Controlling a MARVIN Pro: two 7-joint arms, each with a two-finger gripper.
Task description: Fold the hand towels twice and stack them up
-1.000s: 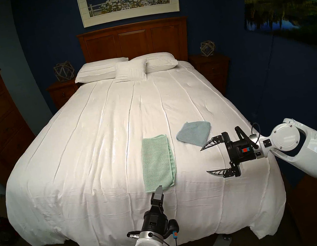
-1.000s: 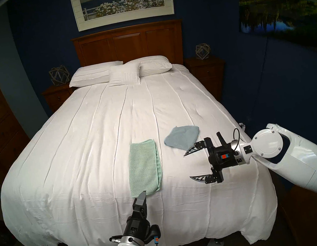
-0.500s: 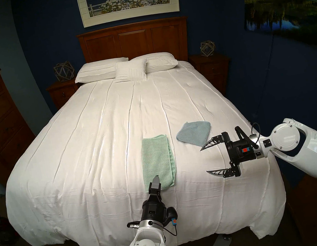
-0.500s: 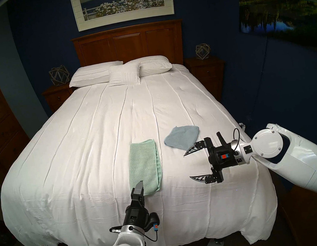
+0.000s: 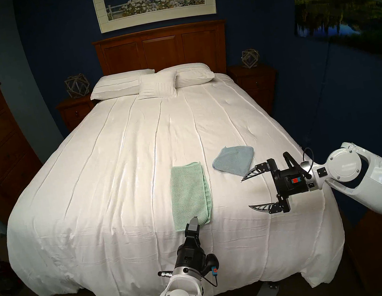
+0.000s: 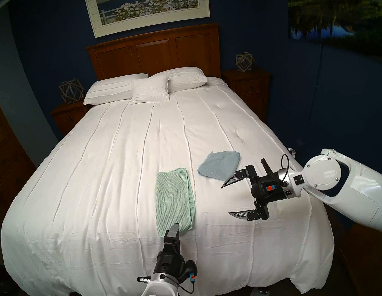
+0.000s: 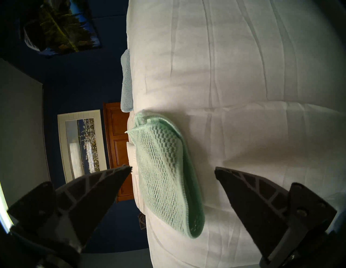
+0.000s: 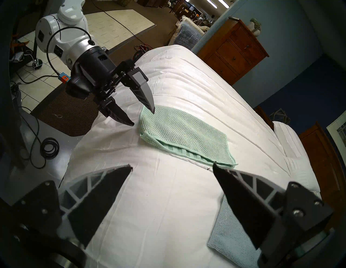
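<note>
On the white bed [image 5: 115,181], near its foot, the green towel [image 5: 189,194] lies folded into a long strip; the blue towel [image 5: 234,163] lies folded just to its right, apart from it. The left gripper [image 8: 143,117] hovers at the green towel's near end, jaws wide open, one above the cloth and one beside its edge, holding nothing. The right gripper [image 5: 245,194] hangs over bare bedspread near the blue towel, jaws also spread and empty. No writing is readable. Three white pillows [image 5: 151,83] rest against the wooden headboard [image 5: 160,48].
</note>
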